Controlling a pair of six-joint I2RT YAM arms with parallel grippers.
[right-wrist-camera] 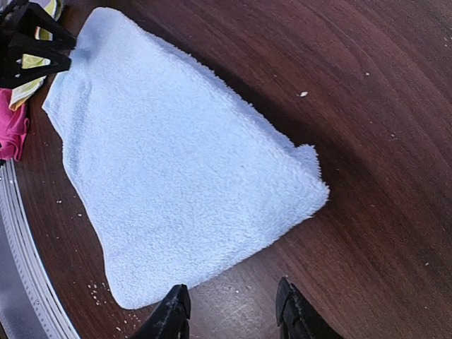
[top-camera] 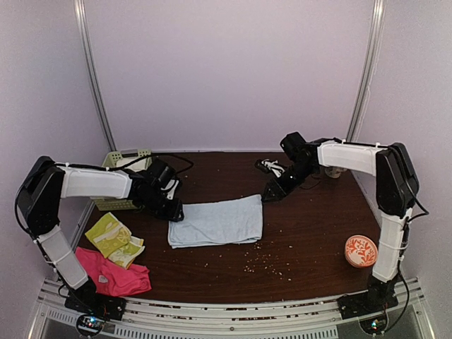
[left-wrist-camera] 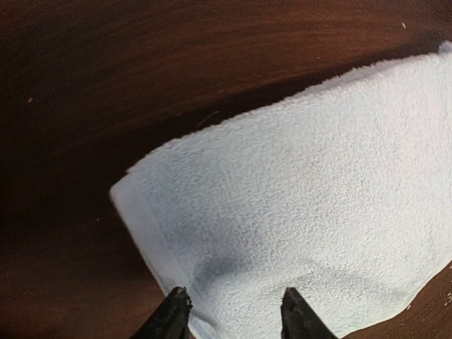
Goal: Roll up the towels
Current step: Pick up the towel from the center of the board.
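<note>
Lying flat near the middle of the dark wooden table (top-camera: 311, 233), the pale blue towel (top-camera: 215, 221) was folded into a rough rectangle and not yet rolled. The left gripper (top-camera: 175, 210) hung low at the towel's far left corner. In the left wrist view its two black fingers (left-wrist-camera: 173, 314) stood apart over the cloth's hemmed edge, with terry pile showing between them. Whether the tips actually pressed on the fabric could not be told from that angle, but nothing looked pinched or lifted. The right gripper (top-camera: 270, 194) sat at the towel's far right corner. Its wrist camera showed the jaws spread over bare wood just beside the towel's edge, with nothing between them. The same view caught the left arm's fingertips at the opposite corner of the towel. Off to the left, near the front edge of the table, a yellow-green patterned towel (top-camera: 113, 239) lay crumpled, touching a hot-pink towel (top-camera: 113, 275) bunched just in front of it. Behind the left arm stood a pale green slotted basket (top-camera: 116, 162), well apart from the blue cloth. An orange patterned bowl (top-camera: 361, 251) rested near the right arm's upright link, and small pale crumbs (top-camera: 261, 263) were scattered on the wood in front of the towel.
</note>
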